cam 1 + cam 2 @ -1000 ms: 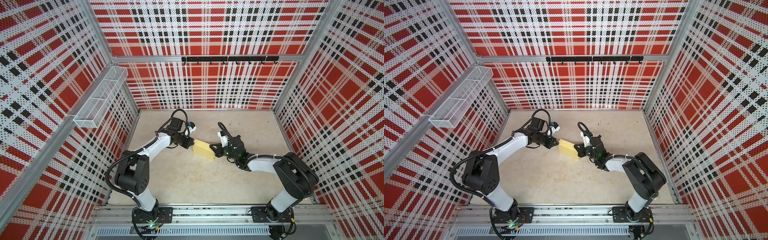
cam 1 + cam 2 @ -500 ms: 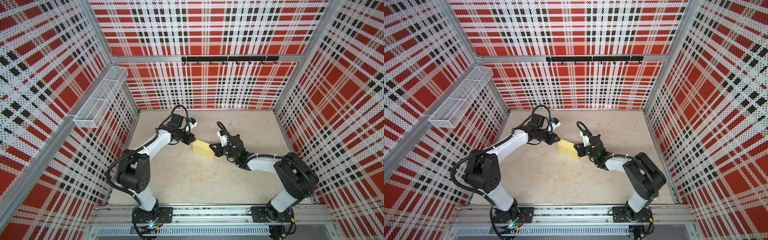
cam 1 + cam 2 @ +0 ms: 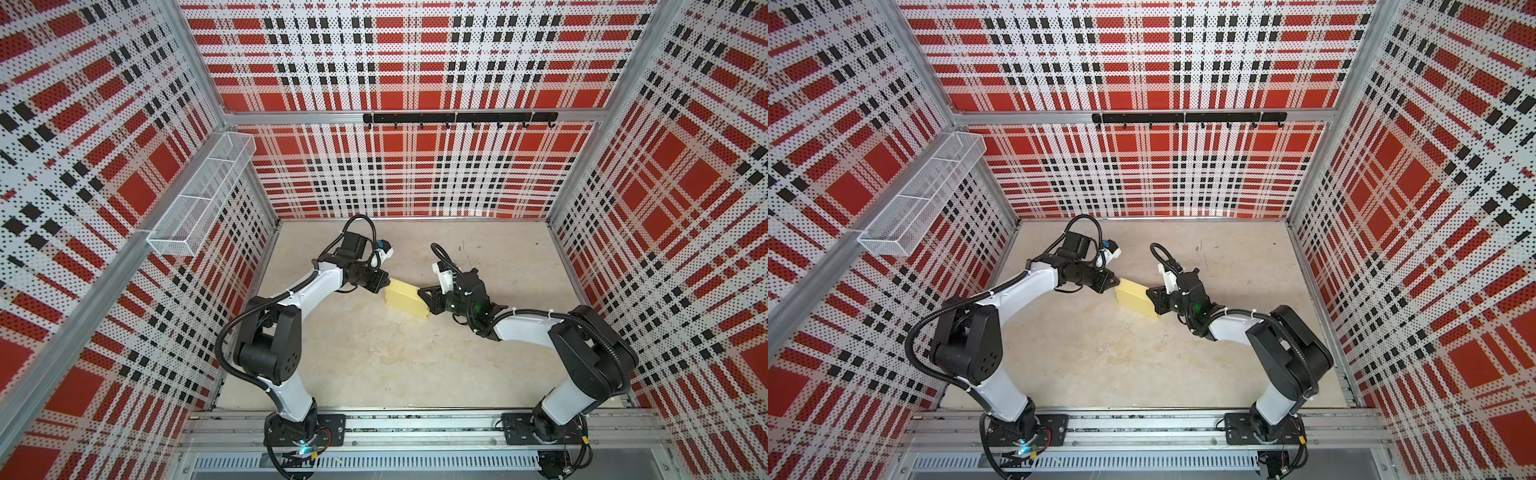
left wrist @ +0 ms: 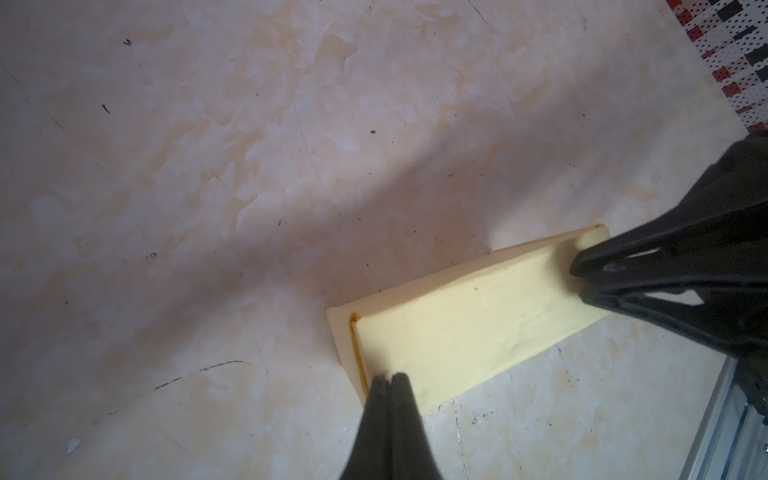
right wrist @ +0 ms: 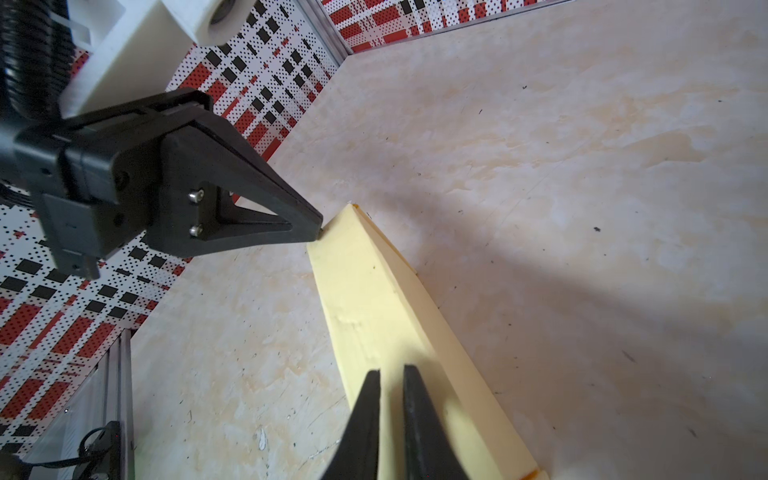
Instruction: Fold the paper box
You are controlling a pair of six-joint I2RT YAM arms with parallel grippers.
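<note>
Folded paper box (image 3: 405, 297) lies on desk (image 3: 374, 365). At one end, left claw (image 3: 385, 278) pinched shut; at the other, right claw (image 3: 420, 291) barely parted. Likely light, crushable card: take it by the ends.

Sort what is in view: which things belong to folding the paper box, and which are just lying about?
Belongs to the job: paper box, left end effector, right end effector.
Just about: wire basket on the left wall, black hook rail on the back wall.
</note>
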